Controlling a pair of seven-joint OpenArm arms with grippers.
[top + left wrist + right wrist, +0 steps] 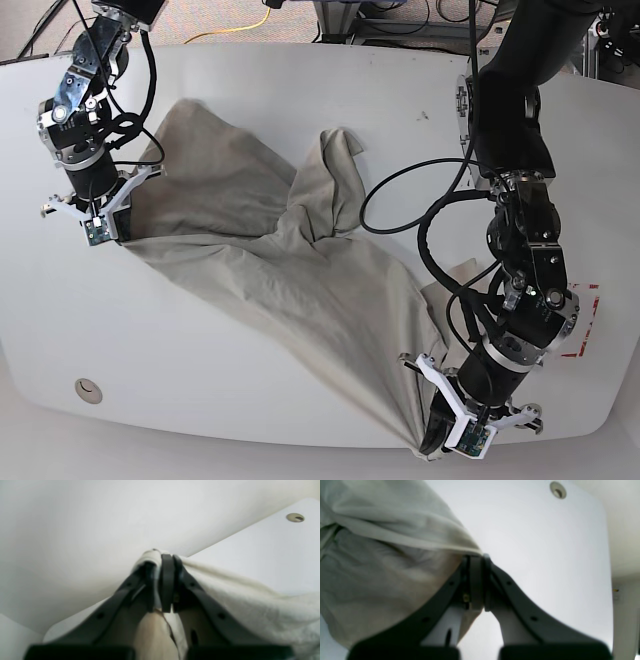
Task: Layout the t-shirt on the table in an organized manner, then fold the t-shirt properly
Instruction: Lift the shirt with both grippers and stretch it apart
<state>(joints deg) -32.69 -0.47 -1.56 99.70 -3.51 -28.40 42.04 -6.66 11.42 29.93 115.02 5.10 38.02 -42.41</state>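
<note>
Here, nearest the camera in the base view, the left gripper (437,437) sits at the near edge of the white surface (250,400), toward its near right corner, its jaws pressed together on a bunched corner of the t-shirt (300,270). The left wrist view shows the same pinch: the left gripper (163,555) has pale cloth wedged between its dark fingers (167,582), with more of the t-shirt (250,597) draping off to one side over the surface (262,555).

From that corner the light khaki-grey t-shirt runs diagonally across the middle of the surface, wrinkled and partly stretched, with a twisted fold rising near the centre.

A red-outlined mark (588,320) lies near the right edge, and a small round hole (88,389) sits near the near left corner.

Farther back, close to the left edge, the right gripper (108,228) is clamped on the opposite part of the t-shirt. In the right wrist view, the right gripper (476,556) has its jaws closed on a hem of the t-shirt (382,555), which hangs in loose folds above the surface (532,542). The same round hole (558,490) shows beyond.
</note>
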